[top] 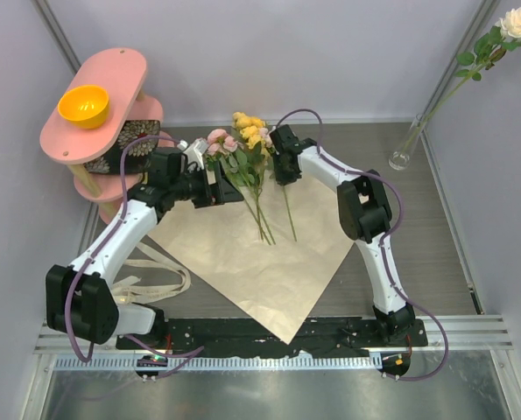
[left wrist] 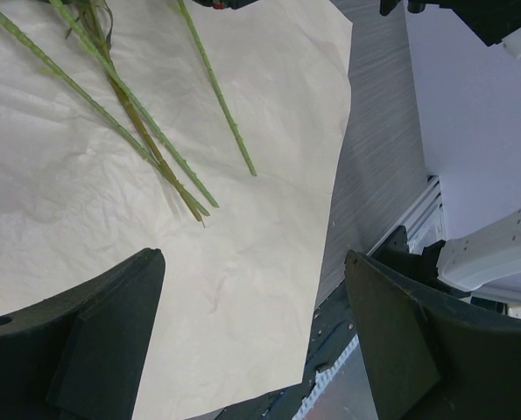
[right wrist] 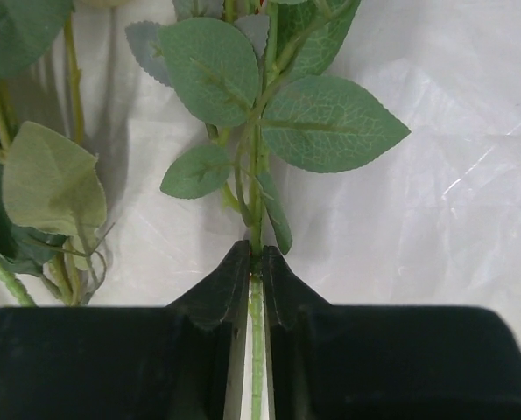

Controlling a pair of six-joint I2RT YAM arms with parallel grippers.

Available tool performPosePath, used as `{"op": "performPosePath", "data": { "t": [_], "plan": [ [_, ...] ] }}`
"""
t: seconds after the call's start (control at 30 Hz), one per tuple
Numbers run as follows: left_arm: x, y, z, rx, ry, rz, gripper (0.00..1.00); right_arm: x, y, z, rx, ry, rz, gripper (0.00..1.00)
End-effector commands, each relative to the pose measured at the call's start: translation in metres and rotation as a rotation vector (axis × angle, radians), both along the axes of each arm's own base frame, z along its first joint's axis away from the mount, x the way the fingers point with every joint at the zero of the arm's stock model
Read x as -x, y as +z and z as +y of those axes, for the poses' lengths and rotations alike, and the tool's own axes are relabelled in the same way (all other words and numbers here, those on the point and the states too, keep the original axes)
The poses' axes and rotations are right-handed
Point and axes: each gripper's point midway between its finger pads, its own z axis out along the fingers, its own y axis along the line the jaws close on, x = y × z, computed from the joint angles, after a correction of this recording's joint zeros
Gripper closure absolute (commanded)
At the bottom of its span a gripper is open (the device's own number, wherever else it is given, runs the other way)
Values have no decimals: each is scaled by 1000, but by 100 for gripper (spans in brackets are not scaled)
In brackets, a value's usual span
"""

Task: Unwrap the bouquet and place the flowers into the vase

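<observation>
Pinching one flower stem (right wrist: 256, 354) in the right tool (right wrist: 254, 255), with left tool (left wrist: 253, 262) wide open, empty.

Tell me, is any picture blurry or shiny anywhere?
Right wrist view: the leaves are sharp, throwing soft grey shadows on the paper, whose creases glint white. Left wrist view: the flower stems are crisp, but the close left tool is a dark shape with little detail. Top view: even light, faint shadows, no blur.
</observation>
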Motion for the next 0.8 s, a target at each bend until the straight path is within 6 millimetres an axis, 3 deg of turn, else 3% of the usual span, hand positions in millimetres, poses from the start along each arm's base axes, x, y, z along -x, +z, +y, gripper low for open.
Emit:
{"op": "performPosePath", "data": {
  "t": [0.0,0.07,0.1,0.13,0.23,0.4,0.43,0.47,0.5,0.53,0.57,0.6,0.63,0.7,0.73,0.77],
  "plan": [
    [3,7,-9,9,-54,-24,12,-6,14,14,-75,4,-29,88],
    [3,6,-9,1,-53,-24,12,-6,20,9,-62,-9,-47,94],
    [3,5,-9,-2,-54,-21,12,-8,38,6,-68,-17,-83,96],
    [3,5,-10,-1,-57,-23,12,-6,40,1,-57,-24,-90,99],
    [4,5,-10,-1,-58,-18,12,0,72,-12,-72,-57,-154,99],
    [10,11,-18,51,-104,-4,12,11,125,-10,-269,-95,-305,99],
    [12,13,-20,68,-117,-1,13,27,108,-12,-291,-96,-279,99],
    [12,17,-24,97,-130,-4,13,23,145,-5,-393,-89,-388,99],
    [16,19,-28,124,-157,6,13,30,152,3,-477,-96,-391,99],
    [18,19,-29,138,-167,12,14,45,137,4,-518,-93,-360,99],
    [18,22,-31,152,-177,4,14,42,169,12,-630,-84,-452,99],
    [21,23,-34,171,-192,16,15,50,173,21,-709,-102,-441,99],
    [22,23,-35,179,-201,19,16,62,162,25,-751,-97,-413,99],
    [24,26,-39,199,-217,19,16,70,186,42,-869,-61,-477,99],
    [27,24,-43,205,-235,28,16,83,180,52,-903,-63,-461,99],
    [28,23,-45,206,-244,35,16,86,196,58,-955,-44,-516,99]
  ]
}}
